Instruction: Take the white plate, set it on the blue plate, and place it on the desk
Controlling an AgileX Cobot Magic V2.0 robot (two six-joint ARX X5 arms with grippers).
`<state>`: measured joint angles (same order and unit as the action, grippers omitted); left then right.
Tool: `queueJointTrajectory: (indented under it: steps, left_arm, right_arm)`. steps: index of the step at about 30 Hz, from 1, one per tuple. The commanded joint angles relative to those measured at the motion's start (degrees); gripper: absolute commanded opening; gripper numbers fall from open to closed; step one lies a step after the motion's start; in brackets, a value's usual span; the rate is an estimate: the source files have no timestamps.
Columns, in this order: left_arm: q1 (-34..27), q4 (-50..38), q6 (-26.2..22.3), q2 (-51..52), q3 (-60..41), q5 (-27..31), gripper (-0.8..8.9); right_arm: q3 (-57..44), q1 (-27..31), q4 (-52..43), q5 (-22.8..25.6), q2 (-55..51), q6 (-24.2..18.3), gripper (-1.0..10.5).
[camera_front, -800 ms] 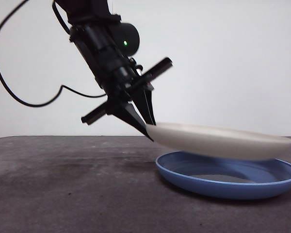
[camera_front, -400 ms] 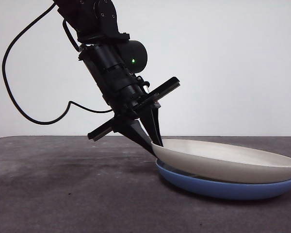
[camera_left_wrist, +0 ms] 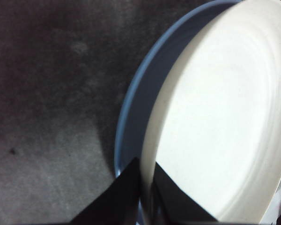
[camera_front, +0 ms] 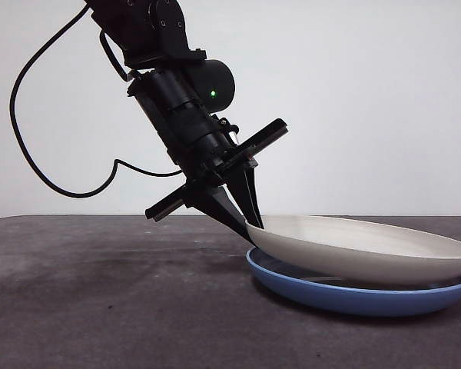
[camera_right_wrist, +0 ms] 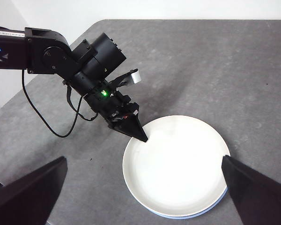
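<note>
White plate (camera_front: 369, 254) rim pinched in left end effector (camera_front: 250, 223), tilted on blue plate (camera_front: 353, 296)

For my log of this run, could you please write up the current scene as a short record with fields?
White plate: tilted, nested in the blue plate, gripped edge raised
Blue plate: flat on the desk, under the white plate
Left end effector: shut on the white plate's rim
Right end effector: open, high above the plates, holding nothing
Desk: dark grey, bears the blue plate
Stage: white plate on blue plate, not yet released
</note>
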<state>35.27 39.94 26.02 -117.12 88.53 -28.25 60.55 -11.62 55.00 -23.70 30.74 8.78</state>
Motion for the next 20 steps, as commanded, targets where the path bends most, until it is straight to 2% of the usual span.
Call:
queueJointTrajectory:
  steps: [1,13,17,20]
  left_arm:
    - [0.61,-0.76,0.22,-1.77,1.42,0.04,0.10]
    - [1.03,-1.11,-0.94,-2.10,1.42,0.11,0.11]
    - [1.07,-1.11,-0.94,-2.10,1.42,0.46,0.74]
    - [1.07,-0.96,-0.94,-2.10,1.42,2.03,0.74]
  right_arm:
    - [1.01,-0.26,-0.52,0.22,0.11,-0.70,6.1]
    - [1.01,-0.26,-0.50,0.17,0.11,-0.68,6.1]
    - [1.01,-0.26,-0.46,0.15,0.11,-0.68,6.1]
    - [1.01,-0.26,-0.39,-0.11,0.11,-0.66,6.1]
